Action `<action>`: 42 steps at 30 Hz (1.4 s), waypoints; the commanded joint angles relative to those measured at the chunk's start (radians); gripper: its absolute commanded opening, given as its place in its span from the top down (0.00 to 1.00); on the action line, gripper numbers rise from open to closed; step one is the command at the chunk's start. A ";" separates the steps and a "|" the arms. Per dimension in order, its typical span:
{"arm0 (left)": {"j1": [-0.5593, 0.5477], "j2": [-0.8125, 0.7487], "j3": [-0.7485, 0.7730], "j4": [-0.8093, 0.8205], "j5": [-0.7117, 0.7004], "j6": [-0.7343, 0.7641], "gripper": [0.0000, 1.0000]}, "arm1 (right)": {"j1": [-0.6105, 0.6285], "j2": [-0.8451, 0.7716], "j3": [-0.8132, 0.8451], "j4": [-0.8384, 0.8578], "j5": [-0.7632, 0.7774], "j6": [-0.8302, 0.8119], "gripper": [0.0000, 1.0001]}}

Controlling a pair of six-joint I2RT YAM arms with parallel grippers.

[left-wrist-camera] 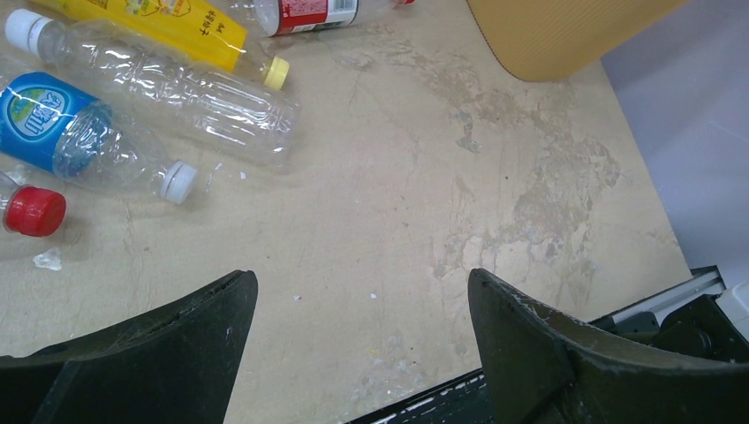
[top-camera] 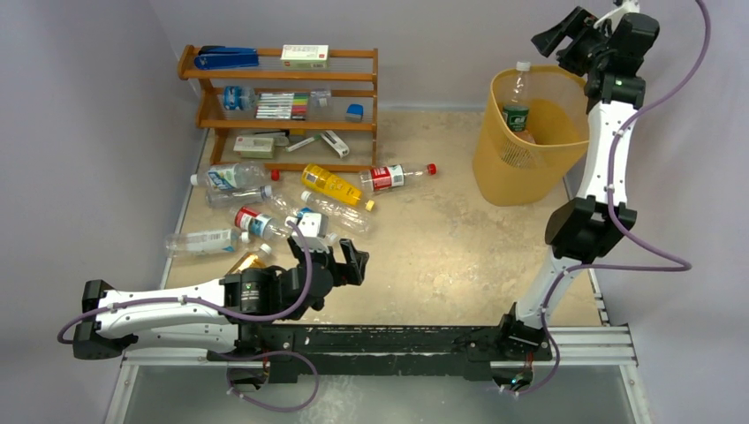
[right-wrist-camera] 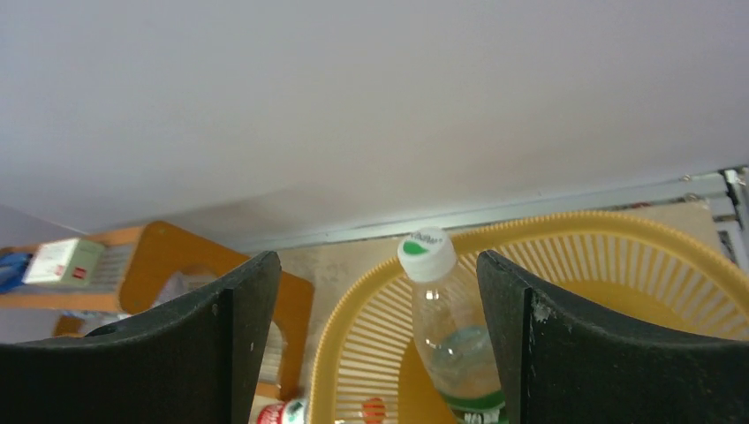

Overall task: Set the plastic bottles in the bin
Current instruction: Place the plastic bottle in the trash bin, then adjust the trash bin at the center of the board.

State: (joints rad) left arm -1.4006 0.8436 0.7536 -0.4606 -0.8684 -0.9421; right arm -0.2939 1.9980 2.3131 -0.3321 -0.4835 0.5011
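A beige table top [top-camera: 442, 256] with pale stains lies between lilac-grey walls. A brown wooden rack [top-camera: 283, 75] with stationery stands at its far left.

Only the overhead view gives the whole layout. The plastic bottles [top-camera: 283, 208] lie on their sides in a loose heap in front of the rack. The bin [top-camera: 495, 172] stands well apart from them at the far right. It is translucent yellow-orange, with a rounded rim and slotted walls. One clear bottle [top-camera: 517, 102] with a green label stands almost upright inside it, and its white cap rises above the rim.

The right wrist view adds what the overhead view cannot show. The right gripper [right-wrist-camera: 378, 265] is above the bin with its two black fingers spread wide. The clear bottle is below them and touches neither finger. Its cap carries a green mark, and its upper body is see-through.

The left wrist view shows the left gripper [left-wrist-camera: 360, 287] over bare table near the heap. It is also spread wide, with nothing between the fingers. Beyond it lie a yellow bottle [left-wrist-camera: 168, 22] with a yellow cap, a crinkled bottle [left-wrist-camera: 177, 88] without a label, a blue-labelled bottle [left-wrist-camera: 53, 132] with a white cap, and a red-labelled bottle [left-wrist-camera: 309, 13]. The stains on the table are plain in this view, and the lower part of the bin shows at the top edge.
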 commanded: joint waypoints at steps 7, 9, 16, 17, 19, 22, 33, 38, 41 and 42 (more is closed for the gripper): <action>0.002 0.011 0.016 0.039 -0.005 0.003 0.11 | 0.181 -0.165 -0.141 -0.198 0.249 -0.288 0.19; 0.002 0.005 0.011 0.039 -0.003 -0.001 0.11 | 0.201 -0.199 -0.208 -0.188 0.287 -0.302 0.20; 0.002 -0.015 -0.004 0.035 -0.004 -0.009 0.11 | 0.219 -0.227 -0.324 -0.220 0.404 -0.348 0.27; 0.003 -0.015 -0.004 0.036 -0.003 -0.009 0.11 | 0.221 -0.229 -0.337 -0.227 0.433 -0.351 0.28; 0.002 -0.012 -0.003 0.038 -0.002 -0.008 0.11 | 0.224 -0.226 -0.358 -0.237 0.463 -0.363 0.29; 0.002 -0.002 -0.003 0.046 0.001 -0.006 0.11 | 0.237 -0.218 -0.368 -0.247 0.470 -0.376 0.32; 0.002 0.003 0.000 0.053 0.008 -0.007 0.11 | 0.294 -0.255 -0.385 -0.265 0.468 -0.387 0.36; 0.002 0.001 -0.002 0.055 0.012 -0.008 0.11 | 0.300 -0.269 -0.419 -0.270 0.494 -0.396 0.36; 0.002 0.004 -0.002 0.059 0.012 -0.008 0.11 | 0.300 -0.309 -0.442 -0.252 0.442 -0.381 0.33; 0.002 0.006 -0.003 0.061 0.012 -0.006 0.11 | 0.300 -0.327 -0.456 -0.237 0.410 -0.371 0.30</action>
State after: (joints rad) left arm -1.4006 0.8574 0.7532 -0.4381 -0.8581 -0.9428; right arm 0.0002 1.7416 1.9034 -0.5148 -0.0181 0.1390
